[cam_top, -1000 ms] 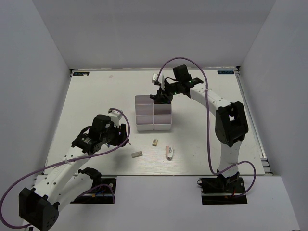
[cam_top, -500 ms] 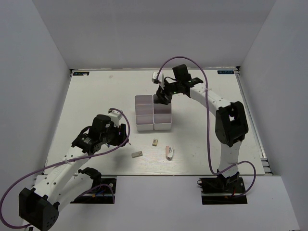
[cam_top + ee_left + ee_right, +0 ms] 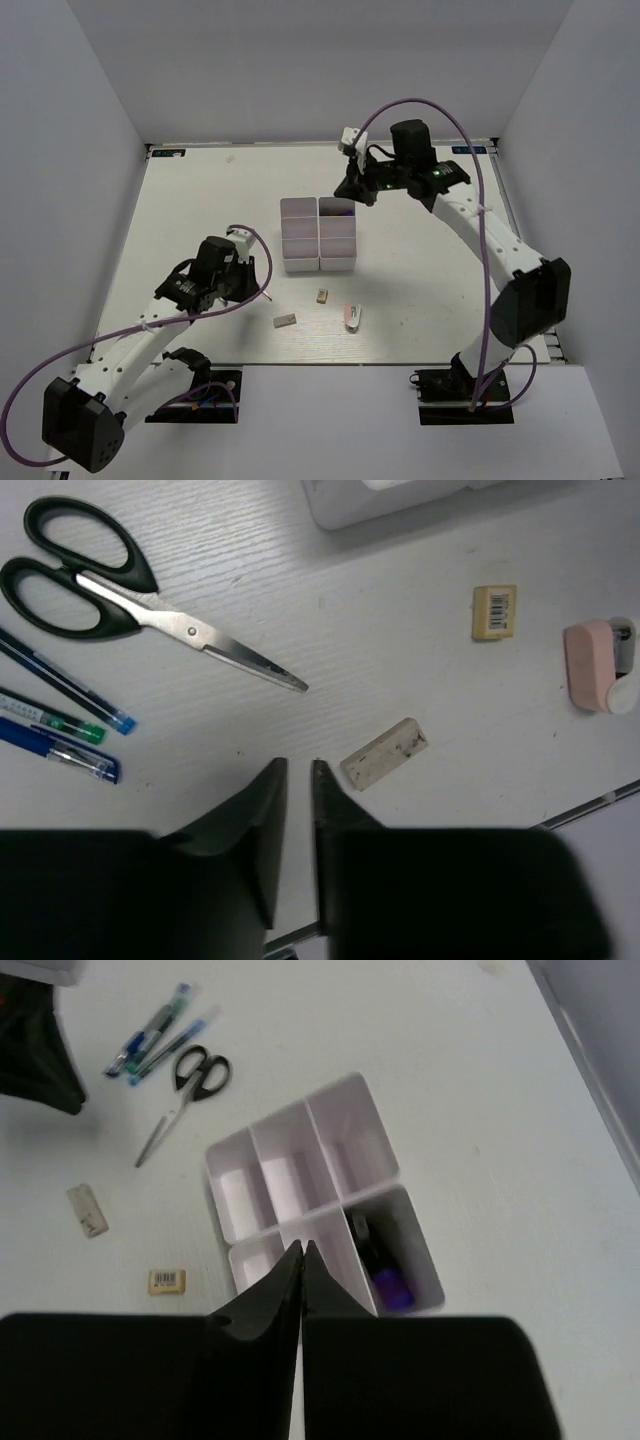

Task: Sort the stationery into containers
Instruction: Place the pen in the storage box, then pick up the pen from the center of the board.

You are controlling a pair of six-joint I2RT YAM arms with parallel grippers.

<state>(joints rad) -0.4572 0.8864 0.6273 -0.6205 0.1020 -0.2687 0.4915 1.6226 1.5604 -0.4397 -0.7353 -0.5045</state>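
Stationery [image 3: 321,295] is mostly loose on the table [image 3: 250,540]. The grey block [image 3: 385,752] sits just off the left gripper [image 3: 298,765] tips to one side, with the eraser [image 3: 494,611] and pink stapler [image 3: 597,665] beyond it. The scissors [image 3: 140,600] and pens [image 3: 60,720] are off to the other side. That gripper is empty, jaws a sliver apart. The right gripper [image 3: 302,1248] hangs over the bins [image 3: 283,1113], jaws pressed together, holding nothing, and a purple highlighter [image 3: 385,1275] lies in the compartment just beside its tips. The block looks like the next pick: open wide first, turn the wrist so the fingers straddle its narrow width, drop right to the table since it lies flat, then close squarely so it can't skid away.
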